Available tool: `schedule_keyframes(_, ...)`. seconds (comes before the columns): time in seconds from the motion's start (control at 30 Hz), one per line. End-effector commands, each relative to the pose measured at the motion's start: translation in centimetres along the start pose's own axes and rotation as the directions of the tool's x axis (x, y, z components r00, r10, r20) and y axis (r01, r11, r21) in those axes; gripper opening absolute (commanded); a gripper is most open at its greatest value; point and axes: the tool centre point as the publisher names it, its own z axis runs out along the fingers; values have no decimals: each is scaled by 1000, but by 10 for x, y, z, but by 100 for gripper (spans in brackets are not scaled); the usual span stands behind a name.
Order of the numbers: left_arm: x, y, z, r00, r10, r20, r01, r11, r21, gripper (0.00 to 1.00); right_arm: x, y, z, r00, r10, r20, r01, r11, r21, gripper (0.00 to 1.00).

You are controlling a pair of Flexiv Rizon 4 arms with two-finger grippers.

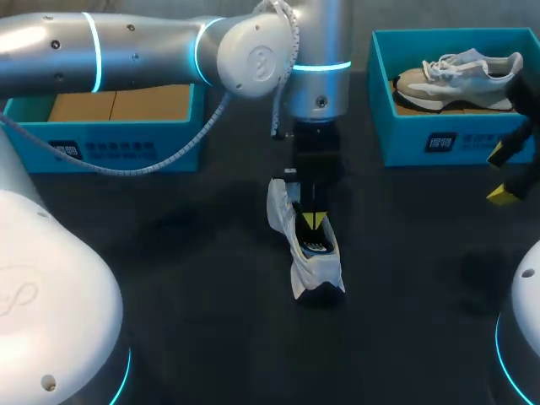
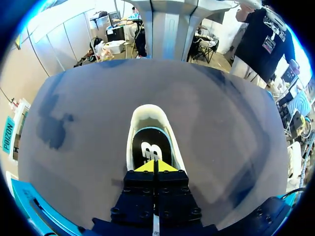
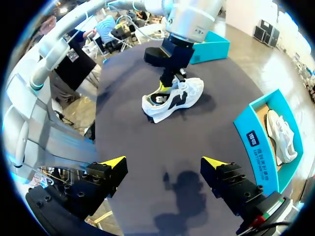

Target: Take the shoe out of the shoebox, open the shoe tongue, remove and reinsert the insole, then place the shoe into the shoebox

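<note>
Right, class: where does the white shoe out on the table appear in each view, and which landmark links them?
Head view: white shoe in the middle of the table, under the left hand.
Left wrist view: white shoe just ahead of the left hand, opening facing the camera.
Right wrist view: white shoe well ahead of the right hand.
Landmark: the left hand at the shoe's opening.
</note>
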Motion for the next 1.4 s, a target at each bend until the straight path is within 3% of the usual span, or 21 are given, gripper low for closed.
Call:
schedule_keyframes(0.03,4,-2,5,1000,-7,11,7,1000,-23,0,2,-1,1,1000,1,4,-1,1000,-1,100)
schedule_keyframes(0.6,7,18,24,998,-56,-29,50,986,-161,0,2,-1,1,1000,1,4,-1,1000,-1,100)
schedule_keyframes(0.93,3,25,28,998,-70,5,68,949,-307,0,2,-1,1,1000,1,4,-1,1000,-1,100)
schedule_keyframes(1.4,0,27,38,996,-87,-11,78,940,-332,0,2,-1,1,1000,1,4,-1,1000,-1,100)
